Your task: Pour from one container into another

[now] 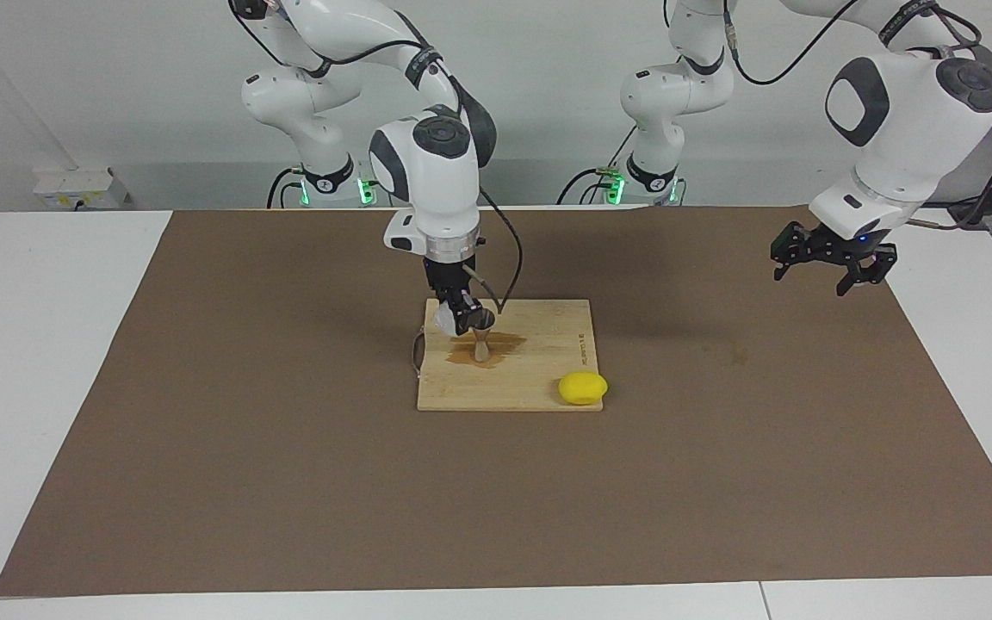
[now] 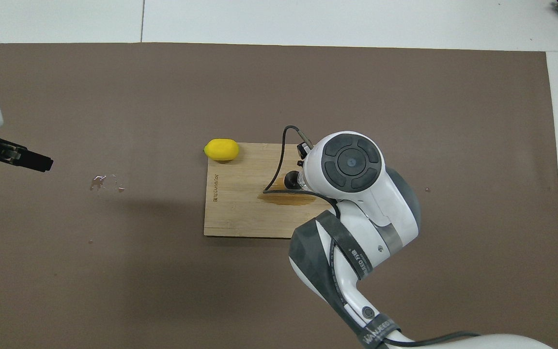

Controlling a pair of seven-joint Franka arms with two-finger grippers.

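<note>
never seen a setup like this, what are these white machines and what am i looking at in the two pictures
These are two white robot arms bolted at one end of a table, each ending in a two-finger end effector. One picture looks at them from across the table; the other looks steeply down from above their own end.

On the brown mat lies a wooden cutting board with a brown wet stain, and a lemon at its corner. A small metal jigger stands on the board.

The right end effector is shut on a small clear glass cup, held beside the jigger's mouth for pouring. The left end effector waits open, in the air over the mat's edge, holding nothing.
</note>
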